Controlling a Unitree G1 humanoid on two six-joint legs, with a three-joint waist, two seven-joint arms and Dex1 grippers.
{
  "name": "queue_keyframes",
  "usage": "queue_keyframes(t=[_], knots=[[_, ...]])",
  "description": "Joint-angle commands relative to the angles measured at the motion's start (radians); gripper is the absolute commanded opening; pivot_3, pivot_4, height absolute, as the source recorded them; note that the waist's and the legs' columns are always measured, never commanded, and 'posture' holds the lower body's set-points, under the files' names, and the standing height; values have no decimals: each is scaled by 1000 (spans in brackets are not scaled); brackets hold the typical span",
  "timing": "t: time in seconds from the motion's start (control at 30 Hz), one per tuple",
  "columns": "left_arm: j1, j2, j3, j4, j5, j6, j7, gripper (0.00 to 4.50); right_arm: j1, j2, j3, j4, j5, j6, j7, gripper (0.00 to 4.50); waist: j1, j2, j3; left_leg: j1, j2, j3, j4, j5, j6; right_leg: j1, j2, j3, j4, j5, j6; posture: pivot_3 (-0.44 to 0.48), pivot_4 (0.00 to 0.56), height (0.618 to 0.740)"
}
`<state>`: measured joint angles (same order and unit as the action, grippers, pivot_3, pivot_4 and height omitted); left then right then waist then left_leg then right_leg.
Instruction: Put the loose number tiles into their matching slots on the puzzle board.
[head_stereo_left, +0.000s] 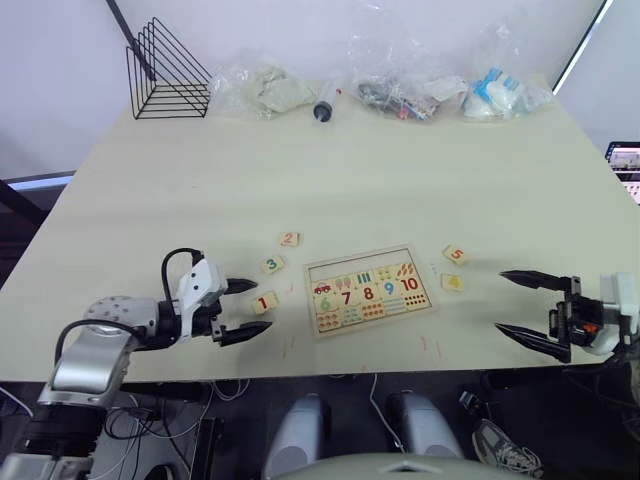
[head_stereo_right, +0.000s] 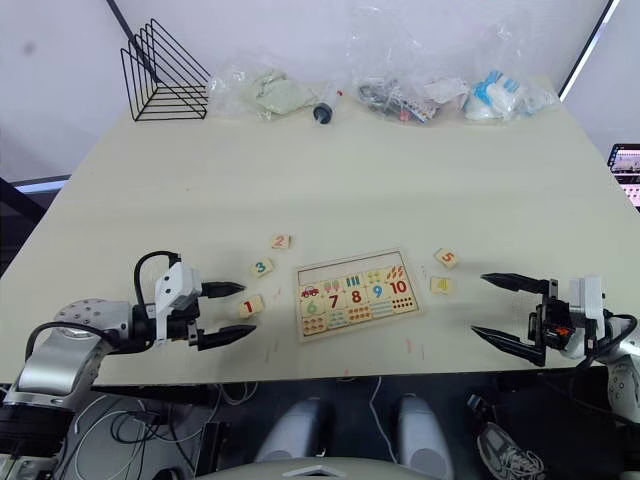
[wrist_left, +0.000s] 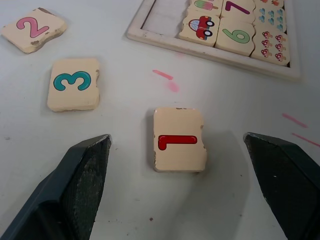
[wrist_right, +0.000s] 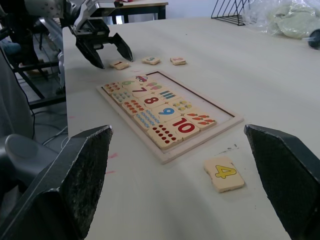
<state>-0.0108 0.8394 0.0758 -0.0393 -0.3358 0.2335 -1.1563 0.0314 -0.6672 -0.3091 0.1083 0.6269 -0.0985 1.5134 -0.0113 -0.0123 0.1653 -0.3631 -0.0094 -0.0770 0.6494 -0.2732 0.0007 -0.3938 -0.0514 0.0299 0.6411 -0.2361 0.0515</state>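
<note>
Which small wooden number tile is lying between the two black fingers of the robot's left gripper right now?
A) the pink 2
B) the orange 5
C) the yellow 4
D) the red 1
D: the left wrist view shows the small pale wooden tile with the red 1 flat on the table between the open black fingers of the left gripper, untouched.

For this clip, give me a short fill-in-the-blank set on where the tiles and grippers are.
The left gripper is open around the tile numbered ___.
The 4 tile and 5 tile lie on the ___ gripper's side of the puzzle board.
The board's empty slots run along its ___ long edge from the robot.
The 3 tile lies between the 1 tile and the ___ tile.

Missing: 1; right; far; 2
</note>
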Motion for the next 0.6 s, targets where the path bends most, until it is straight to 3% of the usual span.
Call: queue_keyframes(t=[0.03,0.1,0.2,0.4,0.43,0.6], knots=[[10,1,-3,4,12,-14,1,4500,-10,0,-10,-22,8,-22,-3,4421,0,0,0,0,0,0,0,0,0,0,0,0,0,0,0,0,150,740],[12,1,-5,12,16,-22,1,4500,-14,1,-12,-16,6,-27,-4,4421,0,0,0,0,0,0,0,0,0,0,0,0,0,0,0,0,150,740],[16,1,-15,38,44,-70,2,3725,-19,3,-13,-7,4,-37,-7,4500,-1,0,0,0,0,0,0,0,0,0,0,0,0,0,0,0,150,740],[31,-8,-23,60,55,-127,-3,1133,-28,3,-13,11,-1,-51,-11,4500,-2,0,0,0,0,0,0,0,0,0,0,0,0,0,0,0,150,740],[33,-9,-24,62,56,-140,-6,908,-30,3,-13,14,-2,-54,-12,4500,-2,0,0,0,0,0,0,0,0,0,0,1,0,0,0,0,150,740],[38,-5,-13,38,34,-156,-16,910,-33,9,-11,19,-6,-61,-17,4500,-2,0,0,0,0,0,0,0,0,0,0,1,0,0,0,0,150,740]])
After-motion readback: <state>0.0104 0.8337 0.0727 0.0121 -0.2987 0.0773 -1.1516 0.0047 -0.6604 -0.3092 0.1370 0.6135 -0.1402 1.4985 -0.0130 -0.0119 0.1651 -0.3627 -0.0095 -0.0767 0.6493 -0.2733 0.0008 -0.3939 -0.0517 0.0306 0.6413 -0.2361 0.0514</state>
